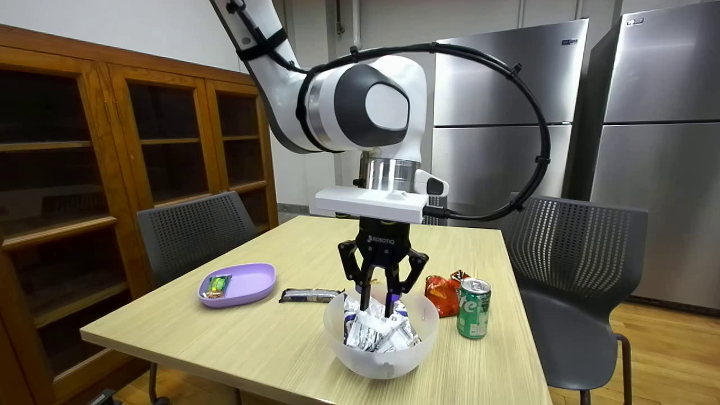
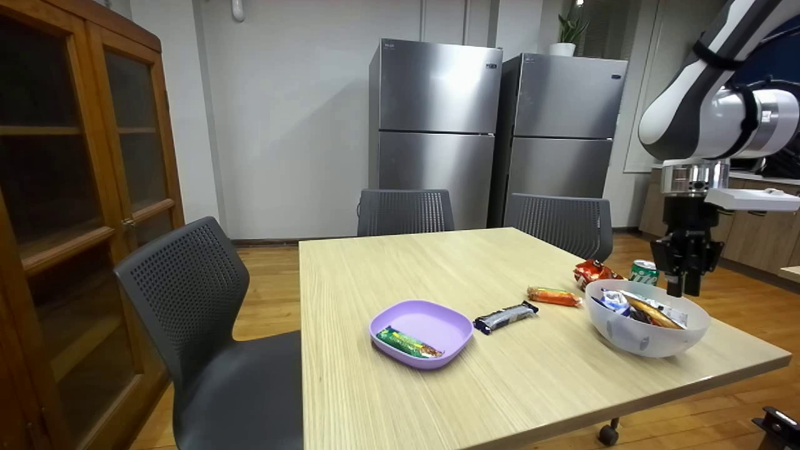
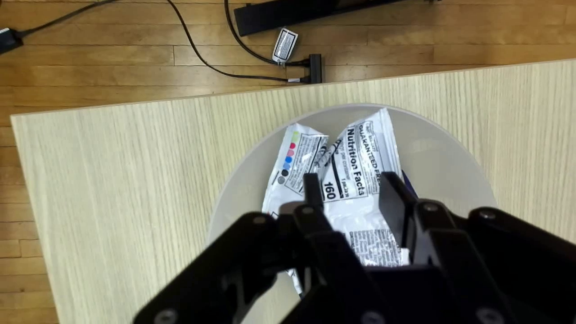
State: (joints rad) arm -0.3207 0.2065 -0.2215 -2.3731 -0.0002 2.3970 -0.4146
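Note:
My gripper [image 1: 377, 311] is open, its fingers pointing down over a translucent white bowl [image 1: 382, 365]. In the wrist view, white snack packets [image 3: 355, 157] with printed labels lie in the bowl [image 3: 450, 157], below and between the parted fingertips [image 3: 351, 180]. Nothing is held between the fingers; I cannot tell whether they touch a packet. In an exterior view the gripper [image 2: 683, 292] is over the right side of the bowl [image 2: 644, 340], which also holds a golden-brown wrapper [image 2: 656, 311] and a blue-and-white packet [image 2: 615, 302].
On the table are a green can [image 1: 473, 309], a red bag [image 1: 441, 295], an orange packet [image 2: 553, 296], a dark silver bar [image 2: 505, 316] and a purple plate [image 2: 431, 315] holding a green packet [image 2: 406, 342]. The bowl is near a table edge [image 3: 180, 101]. Chairs [image 1: 574, 281] surround the table.

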